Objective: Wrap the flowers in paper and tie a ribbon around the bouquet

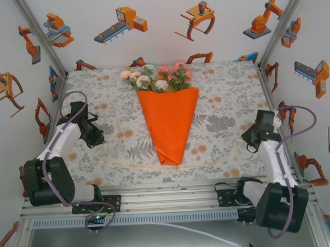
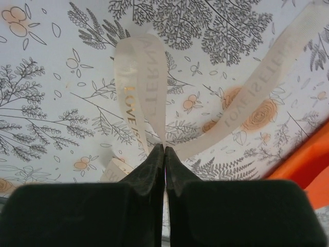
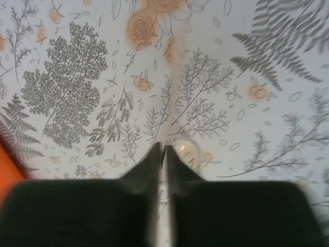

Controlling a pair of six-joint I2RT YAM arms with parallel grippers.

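Note:
The bouquet lies in the middle of the table, an orange paper [image 1: 169,123] cone with pink, peach and white flowers [image 1: 157,77] at its far, wide end. The cream ribbon [image 1: 134,163] runs across the cloth at the cone's near tip. My left gripper [image 1: 97,135] sits left of the cone, its jaws [image 2: 164,146] pressed together on the ribbon [image 2: 141,77], which loops up and away to the right. My right gripper [image 1: 248,139] is right of the cone. Its jaws [image 3: 164,148] stand a sliver apart with the ribbon [image 3: 188,150] lying in the gap.
A leaf-print tablecloth [image 1: 224,99] covers the table. Metal rails [image 1: 168,197] run along the near edge by the arm bases. Printed walls and frame posts [image 1: 40,36] close in the left, right and back. The paper's edge [image 2: 308,159] shows orange at the right of the left wrist view.

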